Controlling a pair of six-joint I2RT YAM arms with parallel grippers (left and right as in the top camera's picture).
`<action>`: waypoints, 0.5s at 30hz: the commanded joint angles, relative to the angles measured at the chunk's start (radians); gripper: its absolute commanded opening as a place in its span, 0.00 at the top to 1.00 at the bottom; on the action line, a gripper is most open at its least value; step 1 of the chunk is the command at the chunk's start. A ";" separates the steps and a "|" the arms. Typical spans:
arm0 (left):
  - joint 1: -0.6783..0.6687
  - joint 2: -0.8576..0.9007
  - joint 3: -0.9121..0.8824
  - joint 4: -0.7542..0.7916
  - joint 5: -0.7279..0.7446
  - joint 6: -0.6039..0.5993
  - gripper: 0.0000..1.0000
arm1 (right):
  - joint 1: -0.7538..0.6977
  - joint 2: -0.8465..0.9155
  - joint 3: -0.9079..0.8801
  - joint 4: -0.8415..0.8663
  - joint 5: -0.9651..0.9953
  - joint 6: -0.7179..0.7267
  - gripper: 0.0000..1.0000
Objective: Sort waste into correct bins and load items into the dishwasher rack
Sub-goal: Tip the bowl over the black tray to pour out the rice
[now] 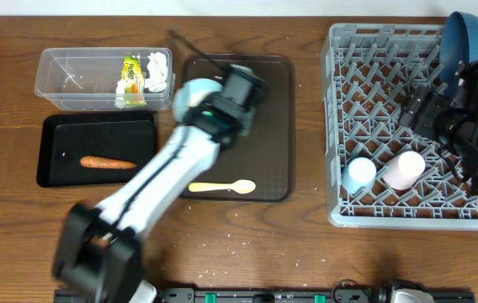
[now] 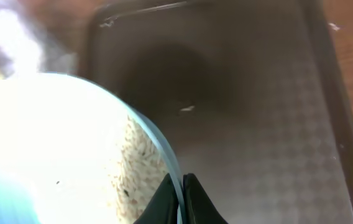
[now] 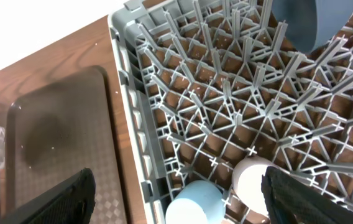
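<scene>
Nearest me, loose white rice grains (image 1: 237,246) are scattered on the tabletop (image 1: 306,244), too small to count. Beyond them, one pale yellow spoon (image 1: 222,187) lies at the near edge of the dark brown tray (image 1: 277,126). To its left, one orange food piece (image 1: 108,162) lies in the black tray (image 1: 54,143).

My left jaws are clamped on the rim of the one light blue bowl (image 1: 190,93), at the brown tray's far left corner. From above my arm hides part of it. From my wrist it is glared white and blurred, with rice just visible inside.

Farther left, the clear tub (image 1: 62,80) holds one crumpled napkin (image 1: 156,71) and one yellow-green packet (image 1: 131,77), its print unreadable.

On the right, my right jaws stand wide apart over the grey rack (image 1: 348,84). Two cups sit at the rack's near side, a blue cup (image 1: 360,174) and a pink cup (image 1: 405,169). One dark blue plate (image 1: 462,38) stands on edge at the far side, cut off in my wrist view.
</scene>
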 commanded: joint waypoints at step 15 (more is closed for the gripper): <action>0.774 -0.055 -0.064 -0.196 1.014 0.262 0.94 | -0.012 -0.004 0.008 -0.002 0.002 -0.018 0.16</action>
